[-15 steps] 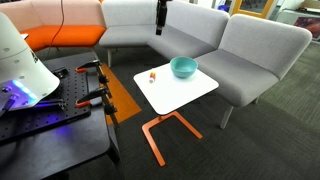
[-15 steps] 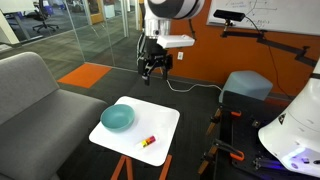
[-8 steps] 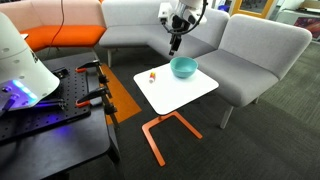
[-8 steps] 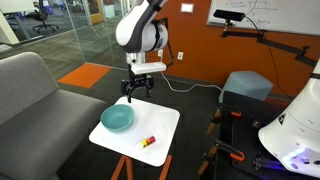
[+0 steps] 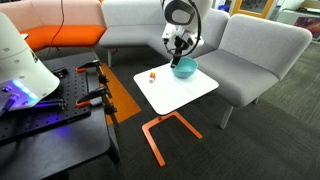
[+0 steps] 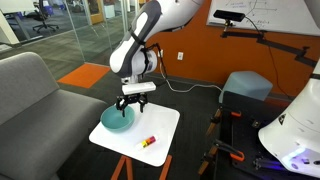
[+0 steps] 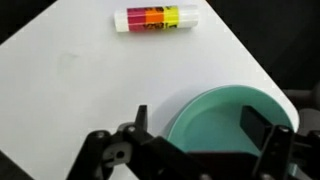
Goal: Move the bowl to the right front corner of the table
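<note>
1. Behind the table point(image 5: 175, 95), a grey sofa point(image 5: 250, 45) is seen in one exterior view, and left of the table in the other.
2. The arm point(image 6: 140, 50) is bent down over the table from above.
3. The table's white top is carried on an orange tube frame, and it is stood just beside the sofa.
4. The bowl point(image 5: 184, 68) is set upright on the tabletop, at the corner nearest the sofa, and is shown again in an exterior view point(image 6: 115, 120) and the wrist view point(image 7: 225, 120).
5. The gripper point(image 7: 198, 130) is held low at the bowl with its jaws spread apart. One finger point(image 7: 140, 120) is placed outside the rim and one is placed inside. Whether the rim is touched cannot be told.
6. A small orange-and-white tube point(image 7: 160, 17) is laid flat on the tabletop, apart from the bowl.
</note>
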